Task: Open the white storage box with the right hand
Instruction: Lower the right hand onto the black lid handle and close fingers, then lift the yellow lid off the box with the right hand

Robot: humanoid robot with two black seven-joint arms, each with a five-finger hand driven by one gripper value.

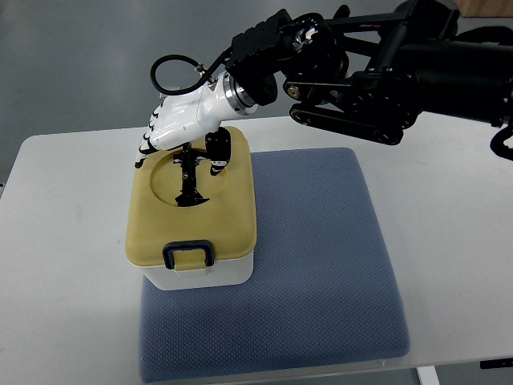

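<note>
Over the storage box (192,220), right hand (183,132) hides part of the lid
Fingers spread, gripping nothing; yellow lid shut on white base, dark latch in front

White storage box (200,273): white body, pale yellow lid (232,224) seated flat and closed. Dark front latch (188,255) sits down against the lid edge. The lid top has a circular recess. The box stands upright on the far-left part of the mat.
</note>
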